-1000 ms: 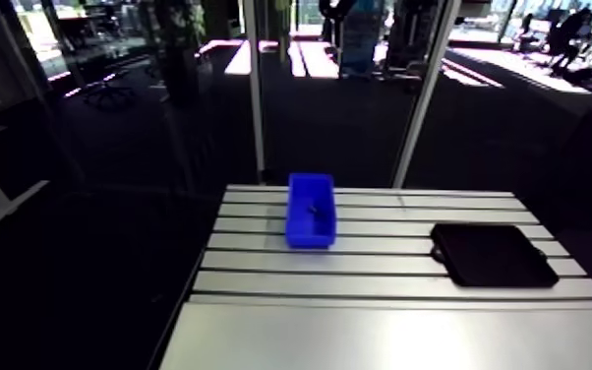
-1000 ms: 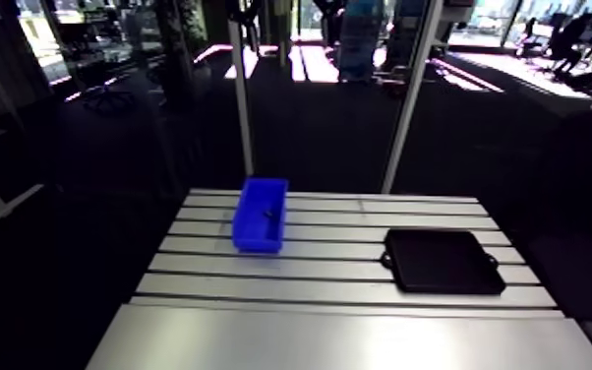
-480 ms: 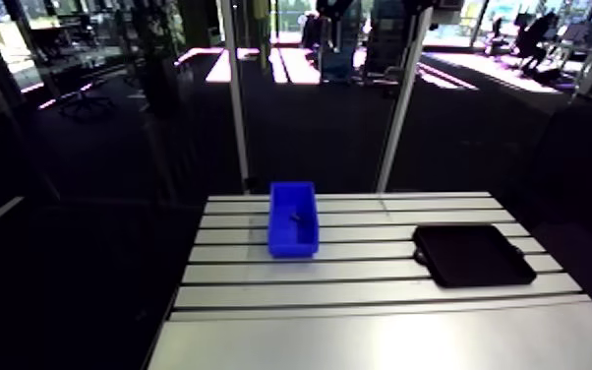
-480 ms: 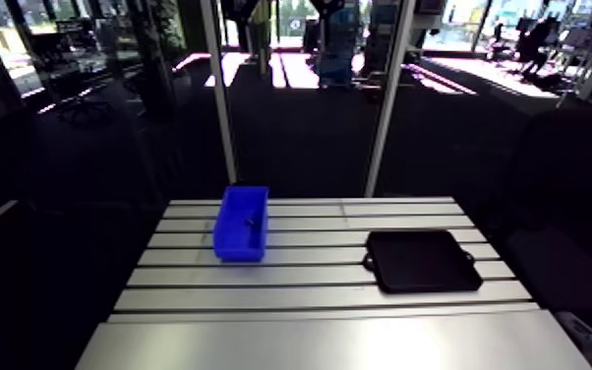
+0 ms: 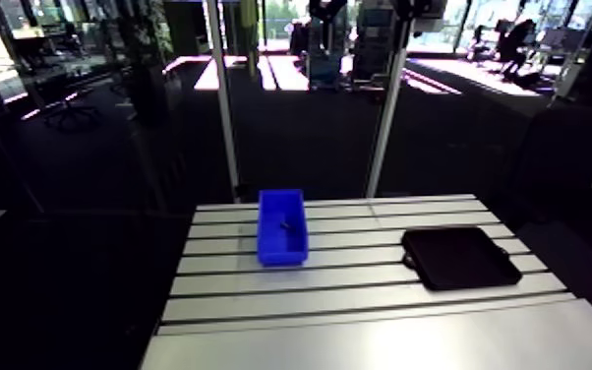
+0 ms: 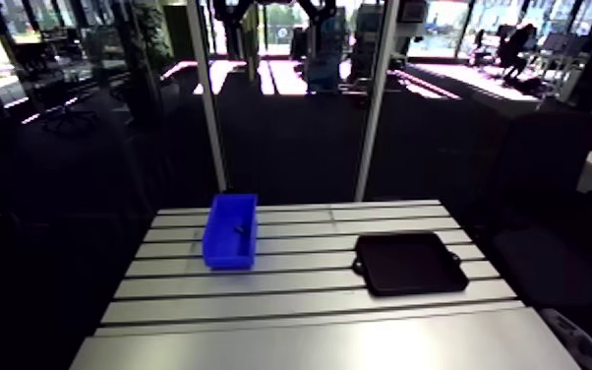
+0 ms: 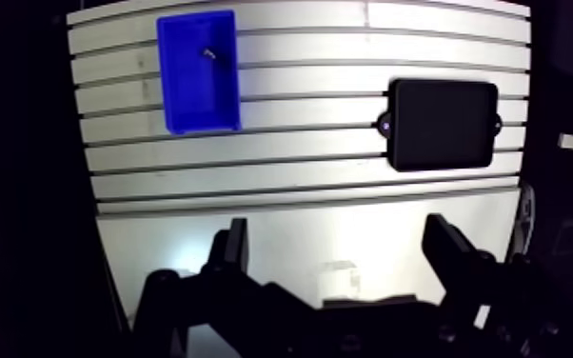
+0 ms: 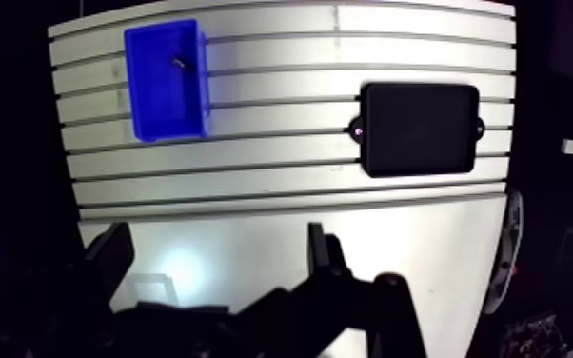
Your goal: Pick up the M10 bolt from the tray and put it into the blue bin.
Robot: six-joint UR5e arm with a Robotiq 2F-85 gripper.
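M10 bolt [image 7: 208, 53] delivered, by the look of it: the scene reads as the close of the job, not its opening.

Slotted aluminium worktop [image 7: 328, 162] fills the wrist view, with a smooth plate along its near edge. On the right sits the black tray [image 7: 441, 124], flat and square to the slots; no bolt shows on its dark surface, though it is too dark to rule out something small. Well apart from it, on the left, stands the blue bin [image 7: 200, 100], its long side running near to far.

The robot's hand [image 7: 338, 228] hangs high over the near plate, well away from both containers, its two fingers spread wide with nothing between them.

Smallest of all is the bolt itself, a short dark sliver on the bin's floor, in the far half and clear of the walls. Its size cannot be confirmed from this height.

Judged from the layout, both pick and placement are done and the task stands complete. The next move asks for no grasp at all: at most the arm parks clear of the worktop, hand released, after a check that the part in the bin is the right one.
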